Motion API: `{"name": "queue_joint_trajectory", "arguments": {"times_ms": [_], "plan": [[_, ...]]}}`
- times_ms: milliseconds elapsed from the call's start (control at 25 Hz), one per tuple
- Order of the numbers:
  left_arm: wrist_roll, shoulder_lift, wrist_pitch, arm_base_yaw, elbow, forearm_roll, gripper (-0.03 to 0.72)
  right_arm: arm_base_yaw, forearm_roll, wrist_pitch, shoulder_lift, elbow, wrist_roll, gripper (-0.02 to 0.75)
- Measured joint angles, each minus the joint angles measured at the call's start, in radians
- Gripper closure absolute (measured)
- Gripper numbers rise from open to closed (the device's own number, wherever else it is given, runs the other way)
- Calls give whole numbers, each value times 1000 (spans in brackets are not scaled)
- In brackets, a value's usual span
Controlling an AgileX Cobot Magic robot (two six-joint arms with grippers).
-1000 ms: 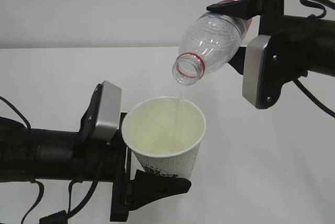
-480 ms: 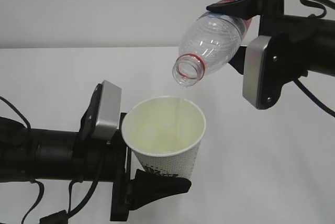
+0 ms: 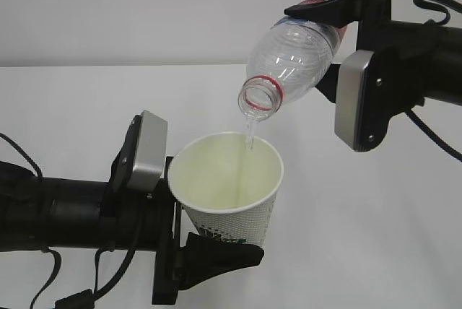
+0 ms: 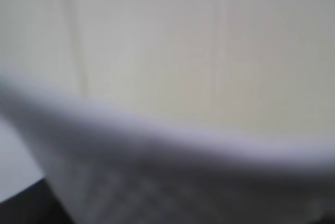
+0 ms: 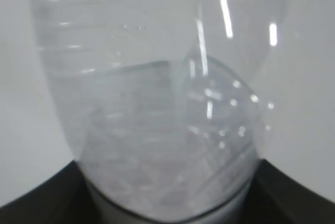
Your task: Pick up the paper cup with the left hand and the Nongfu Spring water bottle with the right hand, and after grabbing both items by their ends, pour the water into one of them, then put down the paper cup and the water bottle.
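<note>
The paper cup (image 3: 229,179) is held upright above the table, and my left gripper (image 3: 220,245) is shut on its lower end. A black finger (image 3: 227,256) shows in front of the base. Up close, the cup (image 4: 167,77) fills the left wrist view as a blur. Above it, the clear Nongfu Spring water bottle (image 3: 292,49) is tipped with its red-ringed mouth down to the left. My right gripper (image 3: 326,43) is shut on its rear end. A thin stream of water (image 3: 250,134) falls from the mouth into the cup. The bottle (image 5: 167,103) fills the right wrist view.
The white tabletop (image 3: 72,99) lies below both arms, with a pale wall behind it. Grey plates show on the left wrist (image 3: 148,151) and on the right wrist (image 3: 355,99). Black cables hang by both arms.
Water keeps running from the bottle into the cup, and the stream at the mouth looks slightly thicker. Neither arm has visibly moved.
</note>
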Motion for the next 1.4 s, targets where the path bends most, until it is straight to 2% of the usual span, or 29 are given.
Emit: {"name": "queue_joint_trajectory", "arguments": {"times_ms": [440, 800, 1120, 1400], "plan": [[-9, 0, 0, 0, 0, 0, 136, 0, 0, -1, 0, 0, -2, 262], [-67, 0, 2, 0, -66, 23, 137, 0, 0, -4, 0, 0, -2, 262], [-77, 0, 34, -36, -77, 34, 142, 0, -2, -6, 0, 0, -2, 262], [-80, 0, 34, -38, -77, 56, 146, 0, -2, -8, 0, 0, -2, 262]]}}
